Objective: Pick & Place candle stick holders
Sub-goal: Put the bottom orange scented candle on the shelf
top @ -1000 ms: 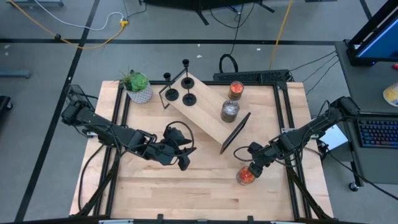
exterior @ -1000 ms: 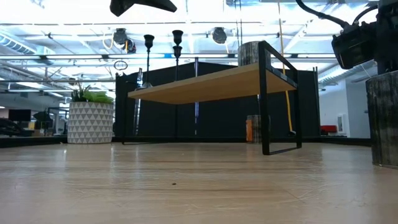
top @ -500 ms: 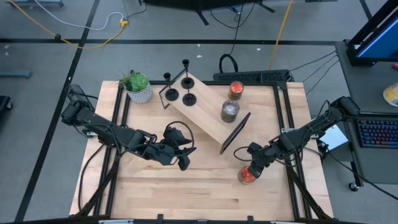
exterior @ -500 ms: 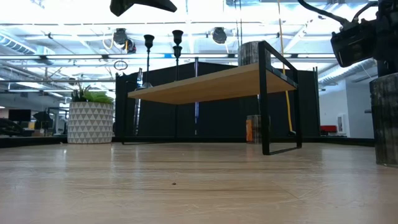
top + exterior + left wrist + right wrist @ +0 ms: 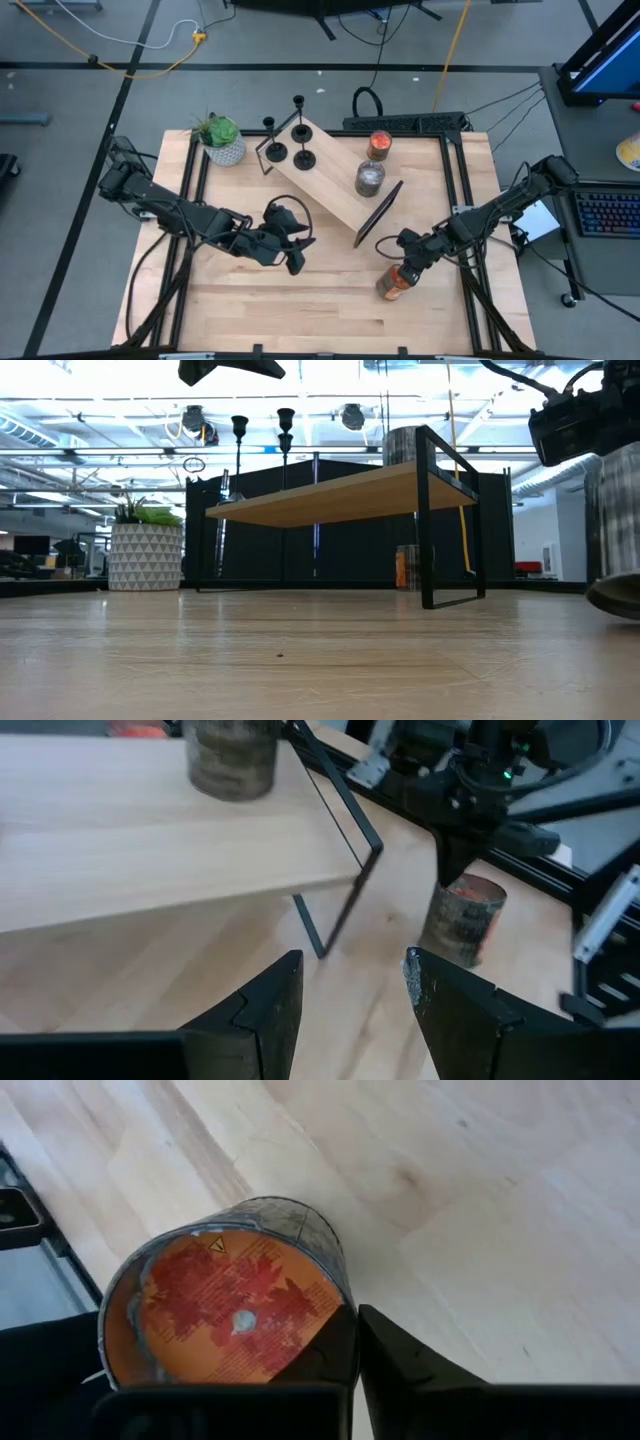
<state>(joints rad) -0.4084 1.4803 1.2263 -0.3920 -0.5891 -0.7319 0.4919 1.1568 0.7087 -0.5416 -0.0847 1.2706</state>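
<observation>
The right tool [image 5: 400, 270] is at the right side of the bench [image 5: 300, 310], and its fingers are clamped on the rim of an orange-red jar candle [image 5: 394, 284]. The jar is tilted, with one edge of its bottom lifted from the wood; the right wrist view shows one finger [image 5: 410, 1370] outside the glass wall. The left tool [image 5: 293, 262] hangs over the middle of the bench, near the front of the wooden shelf [image 5: 335, 185]. Its fingers [image 5: 262, 1010] are apart and nothing is between them.

The three black holders [image 5: 290, 150] are at the far left end of the shelf, all upright, close to each other. Whether all three stand on the shelf board or one stands beside it, I cannot tell. A plant pot [image 5: 224, 148] is just left of them. On the shelf there is also a grey jar candle [image 5: 370, 178] and, farther back on the bench, a second orange-red jar [image 5: 379, 145] stands behind the shelf.
</observation>
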